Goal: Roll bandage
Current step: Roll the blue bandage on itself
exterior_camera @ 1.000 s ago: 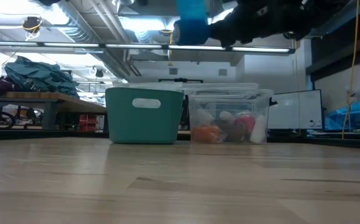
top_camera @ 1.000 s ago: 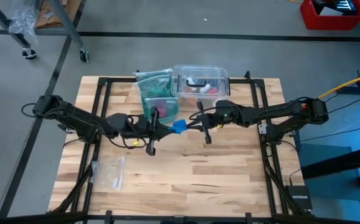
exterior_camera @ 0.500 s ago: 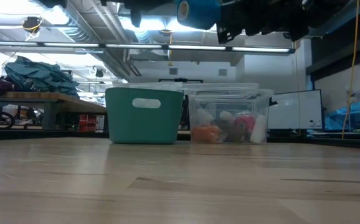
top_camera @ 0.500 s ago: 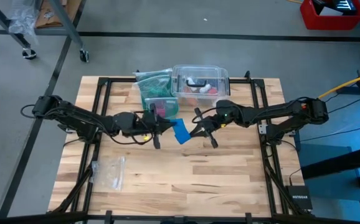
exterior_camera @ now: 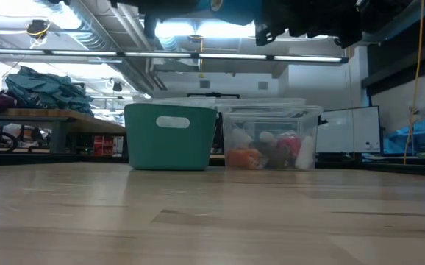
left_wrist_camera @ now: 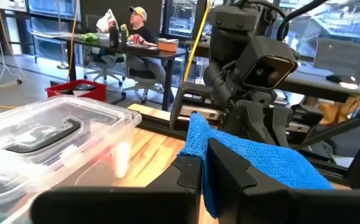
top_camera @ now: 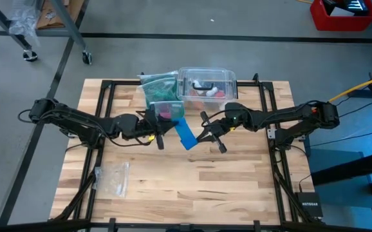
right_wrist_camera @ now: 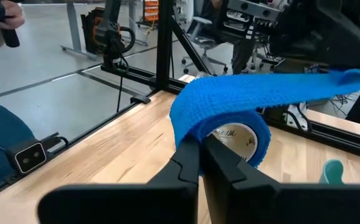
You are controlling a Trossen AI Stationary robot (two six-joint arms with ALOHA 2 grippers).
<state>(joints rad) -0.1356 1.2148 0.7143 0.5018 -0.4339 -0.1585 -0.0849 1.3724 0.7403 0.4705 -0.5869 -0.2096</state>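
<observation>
Both dark arms reach toward the middle of the high view from its left and right edges. The left gripper (top_camera: 162,131) and right gripper (top_camera: 206,131) face each other, each pinching closed on the bright blue fabric bandage (top_camera: 186,134) between them.

clear lidded box (top_camera: 206,84) at far edge of wooden surface (top_camera: 186,180), teal bin (exterior_camera: 170,137) just beside it, zip bag (top_camera: 113,178) lying near the front left, red crate (top_camera: 342,14) on the floor beyond

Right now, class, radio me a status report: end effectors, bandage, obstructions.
Left end effector shut on the bandage strip's free end. Right end effector shut on the roll. Both raised mid-table, strip spanning between. Nothing obstructing.
</observation>
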